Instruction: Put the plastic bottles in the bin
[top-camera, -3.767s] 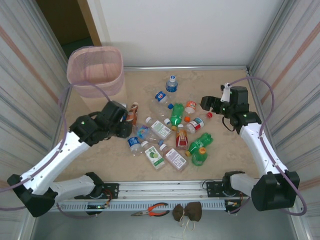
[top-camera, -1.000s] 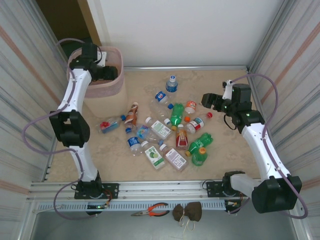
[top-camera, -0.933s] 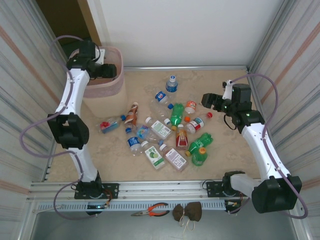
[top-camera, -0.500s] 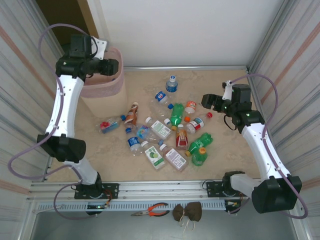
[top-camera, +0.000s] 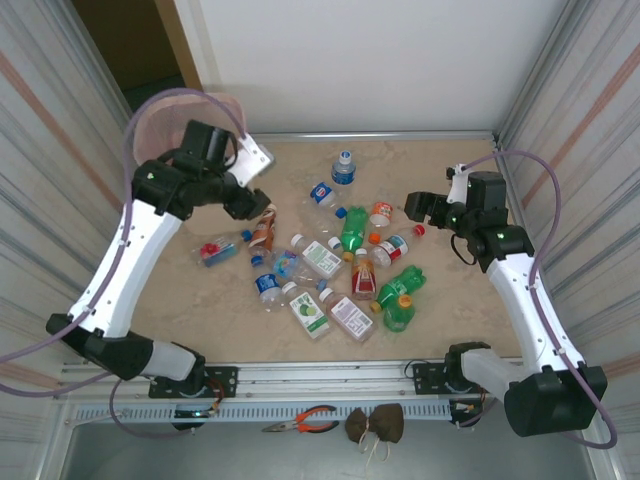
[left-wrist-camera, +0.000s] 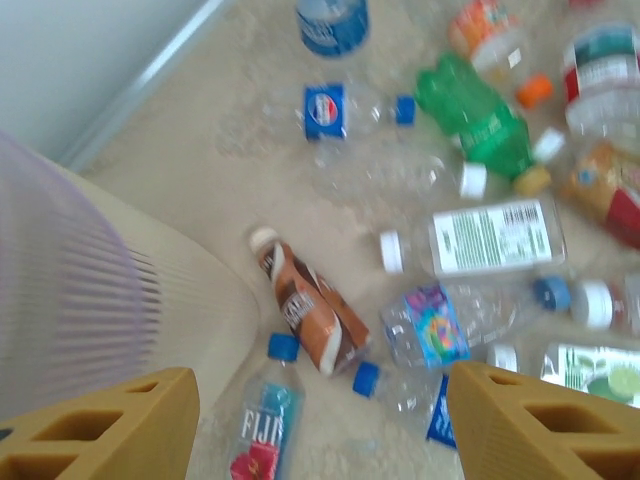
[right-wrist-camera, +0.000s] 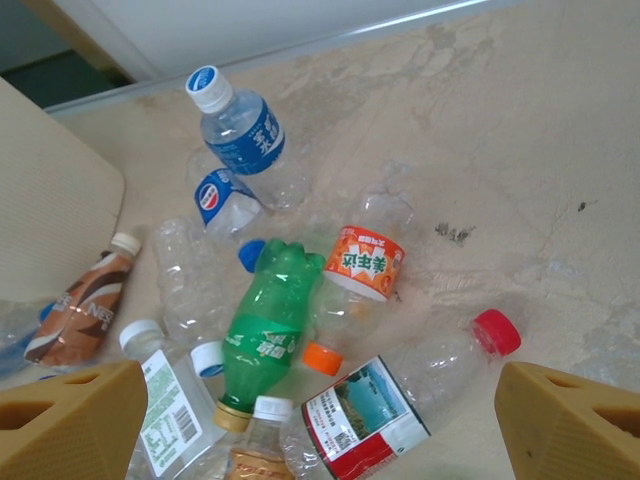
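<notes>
The plastic bottles (top-camera: 340, 262) lie scattered in the middle of the table, clear, green and orange ones. The pink bin (top-camera: 160, 112) stands at the far left, partly behind my left arm. My left gripper (top-camera: 252, 203) hovers open and empty just right of the bin (left-wrist-camera: 80, 300). Below that gripper (left-wrist-camera: 325, 430) lie a Fiji bottle (left-wrist-camera: 265, 420) and a brown bottle (left-wrist-camera: 305, 310). My right gripper (top-camera: 415, 208) hangs open and empty at the pile's right edge. Under this gripper (right-wrist-camera: 320, 430) lie a green bottle (right-wrist-camera: 265, 330) and a red-capped bottle (right-wrist-camera: 420, 385).
Striped curtains close in both sides and a white wall stands at the back. A metal rail (top-camera: 320, 380) runs along the near edge, with pliers (top-camera: 315, 420) in front of it. Bare tabletop shows at the near left and far right.
My left arm went from the bottles up to the bin's rim, then swung back right and down beside the bin, jaws empty. The right arm has barely moved.
</notes>
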